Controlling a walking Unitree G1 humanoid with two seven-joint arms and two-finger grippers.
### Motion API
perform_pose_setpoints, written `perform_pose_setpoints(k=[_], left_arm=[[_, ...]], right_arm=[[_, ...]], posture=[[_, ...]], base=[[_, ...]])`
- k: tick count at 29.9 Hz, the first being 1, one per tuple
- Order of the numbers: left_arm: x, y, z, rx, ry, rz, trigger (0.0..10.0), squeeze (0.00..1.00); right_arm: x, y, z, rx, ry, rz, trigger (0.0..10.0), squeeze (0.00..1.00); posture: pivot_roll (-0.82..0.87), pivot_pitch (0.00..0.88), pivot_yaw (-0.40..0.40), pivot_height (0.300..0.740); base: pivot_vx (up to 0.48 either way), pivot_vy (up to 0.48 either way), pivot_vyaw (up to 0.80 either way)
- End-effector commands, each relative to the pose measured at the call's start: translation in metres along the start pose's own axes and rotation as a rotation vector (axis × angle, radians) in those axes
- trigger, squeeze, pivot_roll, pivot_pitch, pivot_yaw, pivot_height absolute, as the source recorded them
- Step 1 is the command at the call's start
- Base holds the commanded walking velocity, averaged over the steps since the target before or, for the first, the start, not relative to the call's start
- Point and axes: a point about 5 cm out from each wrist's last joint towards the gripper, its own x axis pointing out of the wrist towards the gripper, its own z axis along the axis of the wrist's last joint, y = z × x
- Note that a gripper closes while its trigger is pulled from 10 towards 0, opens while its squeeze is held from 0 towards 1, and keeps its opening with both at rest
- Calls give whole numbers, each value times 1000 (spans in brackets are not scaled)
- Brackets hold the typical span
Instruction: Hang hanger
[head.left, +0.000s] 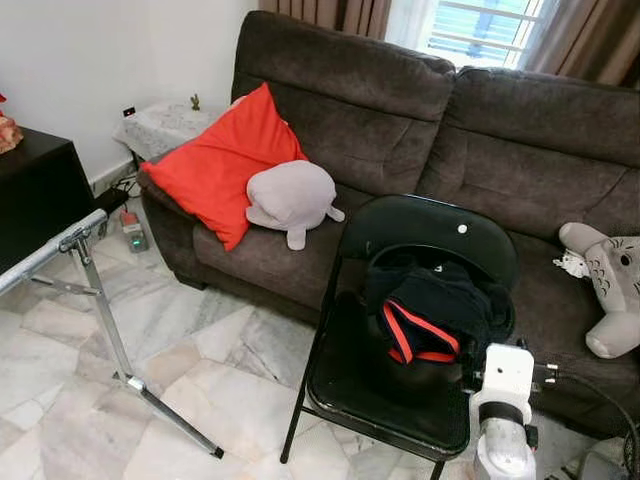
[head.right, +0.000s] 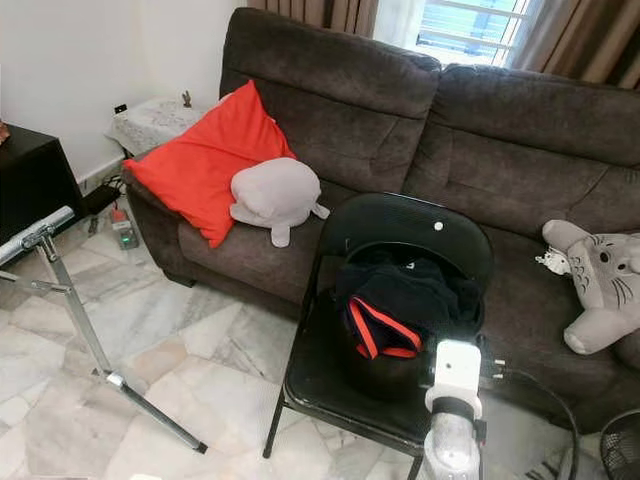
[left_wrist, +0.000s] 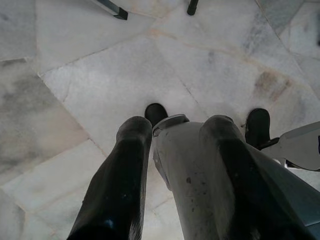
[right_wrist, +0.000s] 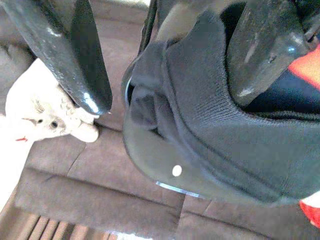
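One brown sofa (head.left: 520, 130) backs a black folding chair (head.left: 420, 225) heaped with dark clothing (head.left: 440, 310); I cannot make out a hanger there. Right gripper (right_wrist: 165, 65), spread wide and empty, hovers over it and could snag fabric; left gripper (left_wrist: 175, 170) hangs open above the floor (left_wrist: 90, 90).

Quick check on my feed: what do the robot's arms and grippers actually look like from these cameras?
The right arm is silver with a white boxy wrist block, a black band below it and a black cable trailing off. The right gripper has two long glossy black fingers. The left gripper has the same black fingers, scuffed, beside a silver-grey limb.
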Motion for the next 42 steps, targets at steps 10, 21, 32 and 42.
perform_pose_setpoints(k=[10,21,32,42], left_arm=[[0,-3,-3,-9,29,-12,10000,0],[0,-3,-3,-1,36,-15,10000,0],[0,-3,-3,3,40,-17,10000,0],[0,-2,-2,7,40,-17,10000,0]], right_arm=[[19,-3,14,-18,4,18,10000,0],[29,-8,4,-98,145,58,10000,0],[17,-42,9,-6,59,-196,10000,0],[42,-45,38,33,-15,-121,10000,0]], posture=[[42,0,-113,740],[40,0,-115,740],[35,5,-113,740],[29,4,-108,740]], base=[[0,0,0],[0,0,0],[0,0,0],[0,0,0]])
